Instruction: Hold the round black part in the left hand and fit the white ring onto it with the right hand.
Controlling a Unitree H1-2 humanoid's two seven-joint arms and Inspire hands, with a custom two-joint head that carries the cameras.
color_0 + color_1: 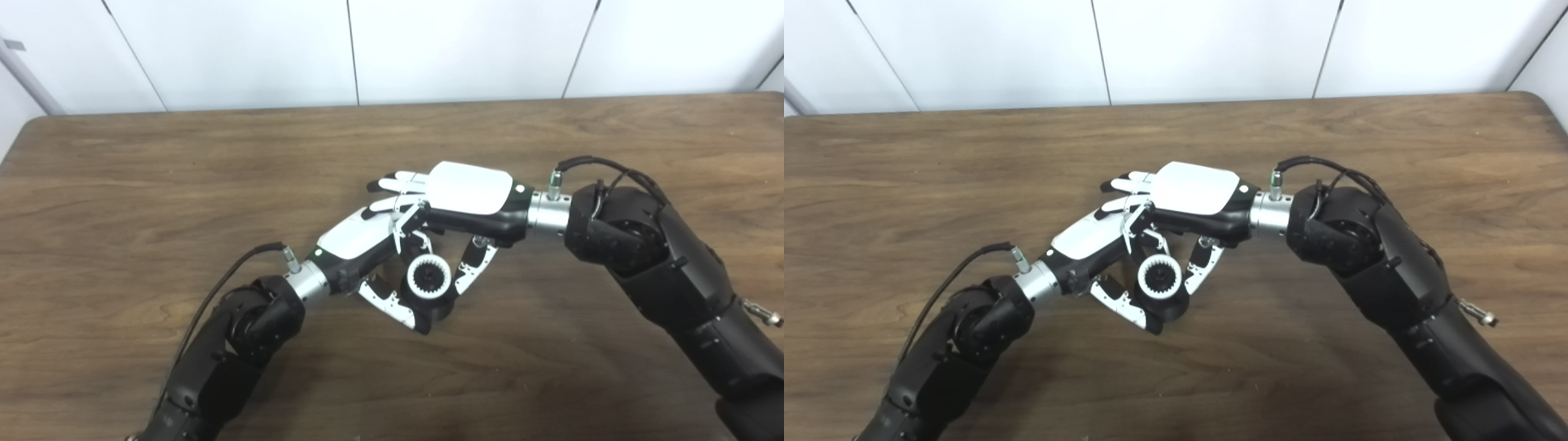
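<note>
Left hand (361, 245) low over the wooden table (122, 184), fingers clasping the round black part (436, 306) – white ring (429, 277) seated on it, right hand (468, 196) above, thumb touching the ring – grip unclear

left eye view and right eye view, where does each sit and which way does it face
Left eye view: on the head, looking down at the table; both arms rise from the bottom edge.
Right eye view: beside it, shifted right; same downward look, same arms.
Shared: left hand holding the black part with the white ring, right hand over it.
</note>
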